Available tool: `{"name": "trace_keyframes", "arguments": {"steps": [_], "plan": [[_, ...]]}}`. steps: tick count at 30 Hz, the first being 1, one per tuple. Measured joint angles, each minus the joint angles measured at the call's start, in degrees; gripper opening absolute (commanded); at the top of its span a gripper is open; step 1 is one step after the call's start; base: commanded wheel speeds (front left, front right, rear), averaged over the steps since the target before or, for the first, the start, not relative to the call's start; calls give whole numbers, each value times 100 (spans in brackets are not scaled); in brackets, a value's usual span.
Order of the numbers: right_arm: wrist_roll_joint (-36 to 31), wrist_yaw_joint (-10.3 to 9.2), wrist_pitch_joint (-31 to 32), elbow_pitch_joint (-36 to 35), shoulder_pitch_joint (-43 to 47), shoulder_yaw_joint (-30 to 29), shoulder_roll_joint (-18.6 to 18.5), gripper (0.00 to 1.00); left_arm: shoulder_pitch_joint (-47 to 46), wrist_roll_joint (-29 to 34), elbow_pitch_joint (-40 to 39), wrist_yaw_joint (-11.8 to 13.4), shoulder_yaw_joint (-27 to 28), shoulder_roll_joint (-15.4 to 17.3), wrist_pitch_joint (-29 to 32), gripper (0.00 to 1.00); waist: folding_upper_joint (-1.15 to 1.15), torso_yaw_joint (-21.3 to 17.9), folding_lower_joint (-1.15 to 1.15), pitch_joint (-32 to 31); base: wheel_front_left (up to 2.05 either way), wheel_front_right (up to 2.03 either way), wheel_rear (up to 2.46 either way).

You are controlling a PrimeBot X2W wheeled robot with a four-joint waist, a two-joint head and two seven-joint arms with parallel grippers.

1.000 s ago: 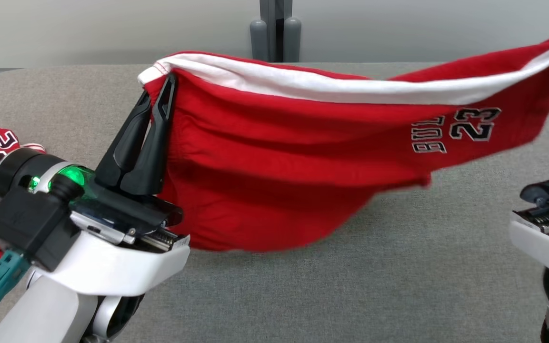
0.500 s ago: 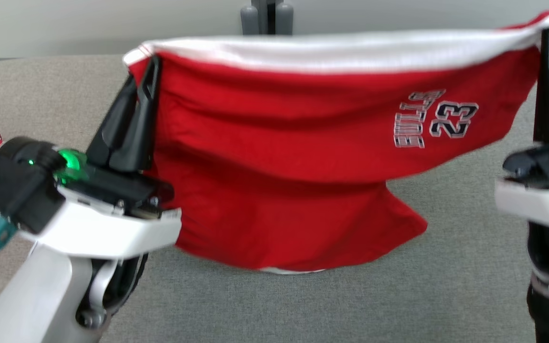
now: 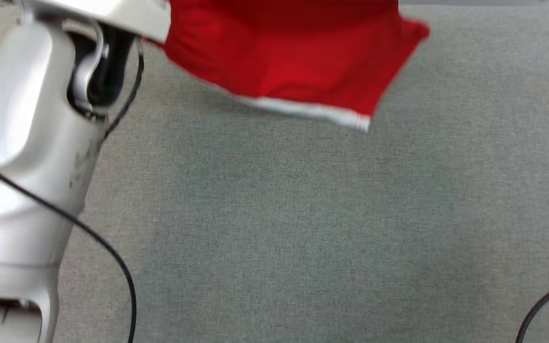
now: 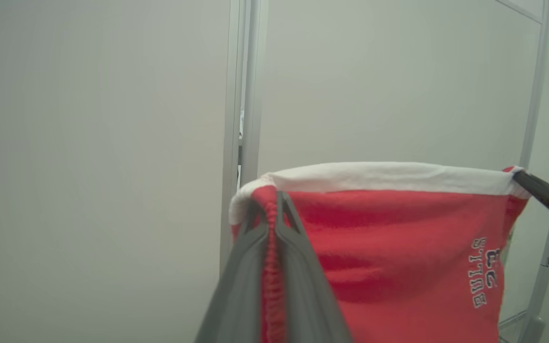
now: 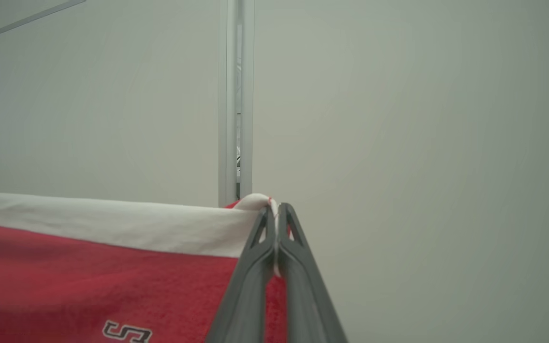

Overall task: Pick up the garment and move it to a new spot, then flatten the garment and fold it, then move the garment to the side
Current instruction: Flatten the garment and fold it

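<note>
There it hung: the garment [image 4: 398,252], a bright red, soft pair of shorts with a white band [image 4: 384,176] along its top edge and dark, white-outlined lettering [image 4: 486,271], was stretched like a banner between my two arms in front of a pale wall [image 4: 88,143]. From the head view, its lower hem dangled over the grey cloth-covered table [image 3: 303,214], apparently clear of it.

My left pincer [image 4: 274,202] was clamped tight, with no gap to speak of. A ridge of red cloth was squeezed between the fingers at one top corner. My right pincer [image 5: 275,209] was pressed closed on the opposite top corner, the white band bunched at its tips.

How would it handle? I judged it light, limp and a touch stretchy, with no stiffness at all. It would sag wherever I wasn't pulling, and it would crumple if it was set down slack. It wasn't fragile, but a thin pinch could creep loose. The best holds, I reckoned, were right where I had it, at the two corners of the banded edge, where the cloth looked doubled and thicker.
</note>
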Motion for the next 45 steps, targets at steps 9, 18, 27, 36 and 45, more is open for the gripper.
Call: {"name": "trace_keyframes", "arguments": {"steps": [9,18,27,36,45], "plan": [[-20,0,-410,1974,-1166,203,147,0,-1141,8,2048,-482,-32,-493,-439,0,0,60,0,272,0,0,0],[583,0,-476,2132,287,482,343,0,296,-34,2387,-678,-60,-839,-528,0,0,70,0,387,0,0,0],[1174,0,-480,1103,2643,522,400,0,2308,416,868,-694,-201,-869,-530,0,0,46,0,311,0,0,0],[1467,0,-481,-109,4620,377,422,0,3949,403,-163,-711,-385,-488,-535,0,0,-68,0,-80,0,0,0],[1422,0,-278,-1120,6203,269,327,0,5063,211,-797,-698,-606,-151,-383,0,0,-130,0,-594,0,0,0]]}}
